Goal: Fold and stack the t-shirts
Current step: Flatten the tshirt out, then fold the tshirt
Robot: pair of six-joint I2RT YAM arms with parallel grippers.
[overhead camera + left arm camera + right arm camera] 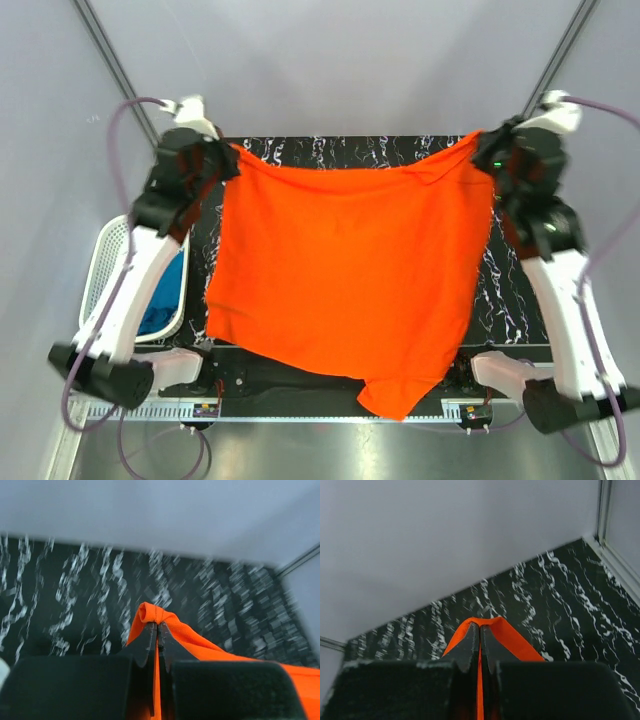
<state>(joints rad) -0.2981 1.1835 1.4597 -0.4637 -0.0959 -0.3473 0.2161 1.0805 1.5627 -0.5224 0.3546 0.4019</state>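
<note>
Orange shirt [345, 280] is hanging spread between both arms above the dark marbled surface [505, 290], its lower part reaching toward the near edge. Left end effector [226, 160] and right end effector [484, 152] are each clenching on a far corner of the cloth. Teal shirt [165, 295] is lying in the white basket [100, 262] at left. Laying the shirt flat is probably calling for equal height, a taut top edge and a slow, even descent. No writing is showing

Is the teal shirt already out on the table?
No, the teal shirt lies bunched inside the white basket.
</note>
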